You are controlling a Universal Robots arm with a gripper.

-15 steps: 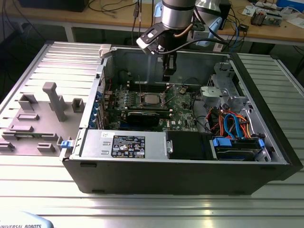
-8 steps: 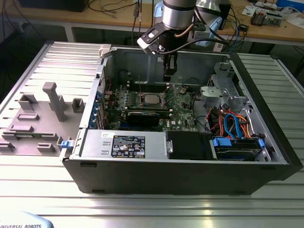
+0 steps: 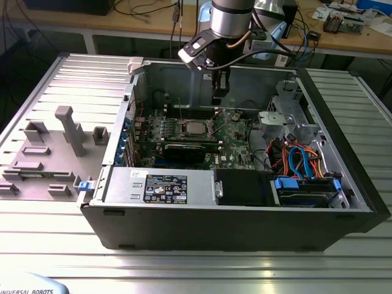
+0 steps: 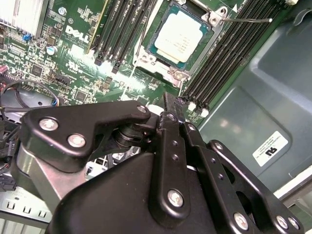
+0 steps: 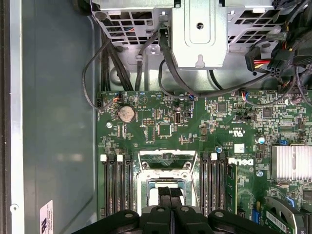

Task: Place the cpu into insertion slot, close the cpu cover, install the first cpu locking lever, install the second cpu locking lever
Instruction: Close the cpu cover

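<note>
The cpu [image 4: 181,35] lies flat in the insertion slot [image 3: 195,128] on the green board, its silver top uncovered beside the cpu cover [image 4: 163,66], which stands open. One thin wire locking lever [image 4: 246,20] sticks out free beside the socket. In the exterior view another lever [image 3: 179,107] stands up on the far side. My gripper [image 3: 217,101] hangs just above the board, slightly toward the exterior view's right of the socket. Its fingers [image 5: 160,195] are pressed together with nothing between them, and they cover part of the socket in the first wrist view.
Black memory slots [image 4: 219,58] flank the socket on both sides. A black card [image 3: 187,150] lies in front of it. The drive cage and coloured cables [image 3: 300,156] fill the case's right. The power supply [image 3: 162,184] runs along the near wall. Grey fixtures [image 3: 70,128] stand outside on the left.
</note>
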